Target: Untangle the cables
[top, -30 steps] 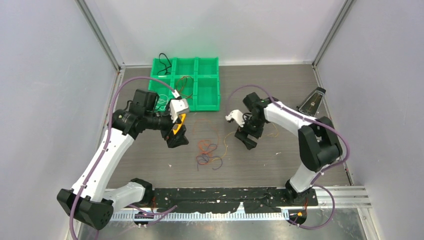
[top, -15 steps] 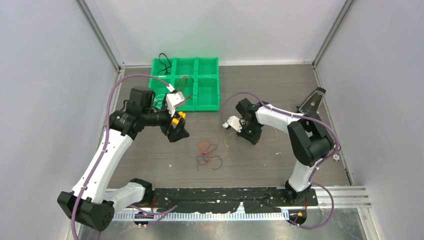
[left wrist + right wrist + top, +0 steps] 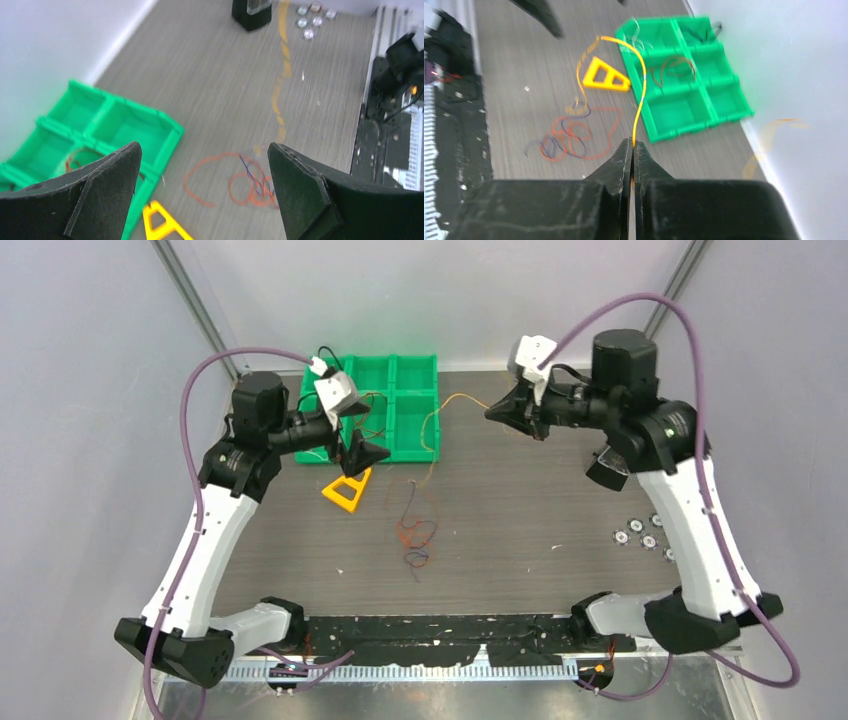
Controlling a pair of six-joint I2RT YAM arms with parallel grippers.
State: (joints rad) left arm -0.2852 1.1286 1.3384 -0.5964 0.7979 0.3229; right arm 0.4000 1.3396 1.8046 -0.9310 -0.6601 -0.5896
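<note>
The right gripper (image 3: 492, 413) (image 3: 632, 145) is raised above the far middle of the bench (image 3: 540, 520), its fingers pinched tight on one yellow cable (image 3: 450, 400) (image 3: 642, 90). That cable arcs away from the fingers, passes the right side of the green tray (image 3: 418, 440) (image 3: 704, 90) and drops to the bundle of cables (image 3: 415, 530) (image 3: 569, 137). Whether it is free of the bundle is unclear. The bundle of orange, red and dark loops lies on the bench around its middle. The left gripper (image 3: 365, 455) (image 3: 203, 150) hangs at the near side of the tray, its fingers wide apart and holding nothing. A yellow triangle (image 3: 345, 492) lies just near of it. The tray sits at the far edge, left of centre, and a reddish cable (image 3: 674, 67) is coiled in one compartment.
</note>
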